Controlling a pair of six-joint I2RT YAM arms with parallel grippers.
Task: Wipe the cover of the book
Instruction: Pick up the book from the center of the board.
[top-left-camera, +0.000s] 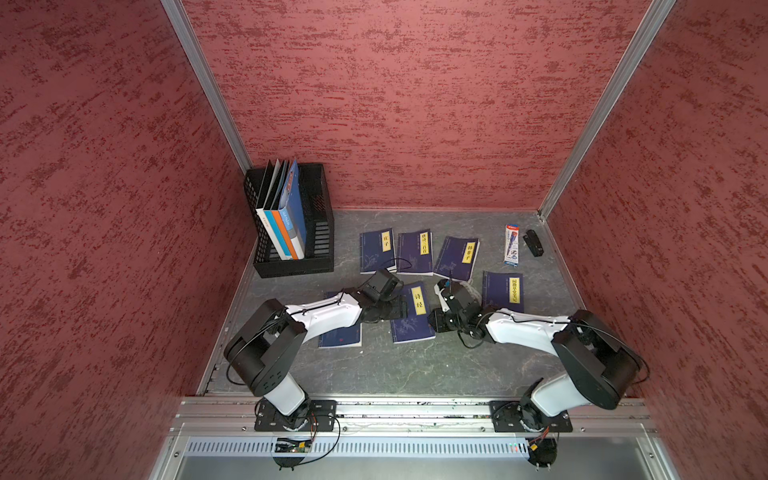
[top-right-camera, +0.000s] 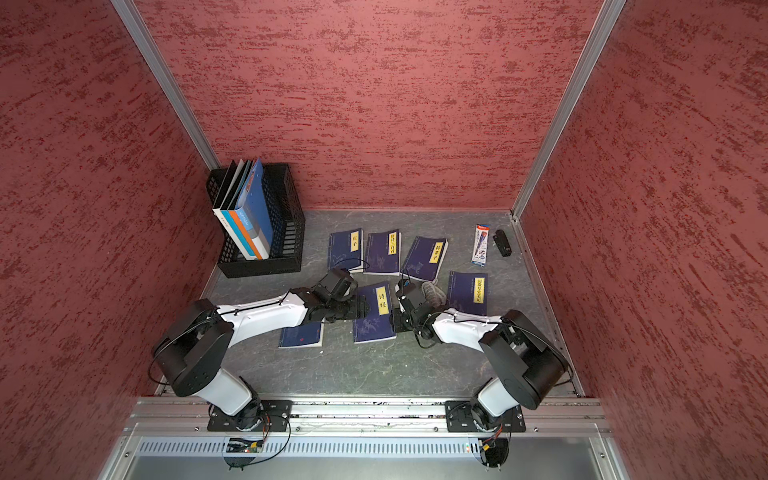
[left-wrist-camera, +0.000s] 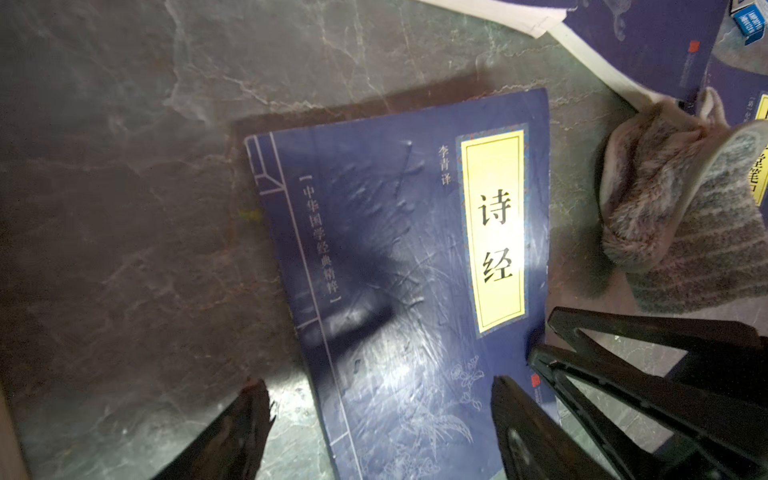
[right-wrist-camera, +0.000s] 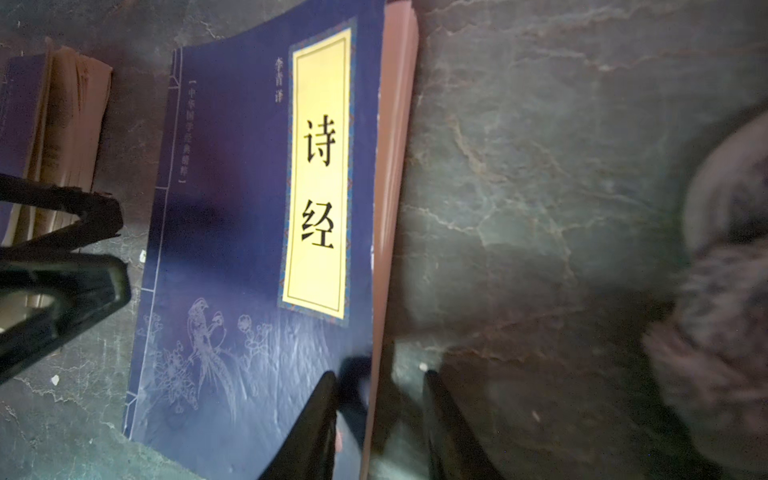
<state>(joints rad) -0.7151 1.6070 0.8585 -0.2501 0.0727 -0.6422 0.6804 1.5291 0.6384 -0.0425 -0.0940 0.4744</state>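
Wiping has not started yet, I think. The dark blue paperback book with a yellow name label (top-left-camera: 413, 316) lies flat and face up near the middle of the grey stone-look bench (top-left-camera: 395, 370), a bit toward the front edge.

The left gripper (left-wrist-camera: 380, 399) hangs low over the book's spine side. Its fingers (left-wrist-camera: 515, 419) are spread wide and hold nothing. One is over the cover and one is over the bare bench. It looks ready to press down and keep the book from sliding.

The right gripper (right-wrist-camera: 378, 395) is at the book's page side. Its fingers are only part way apart, one over the cover and one over the bench. They grip nothing that I can see.

The fluffy grey and white cloth (left-wrist-camera: 665, 208) lies loose on the bench just beside the book's page side, near the right gripper. No gripper holds it. The right gripper would need to pick it up to rub the cover.
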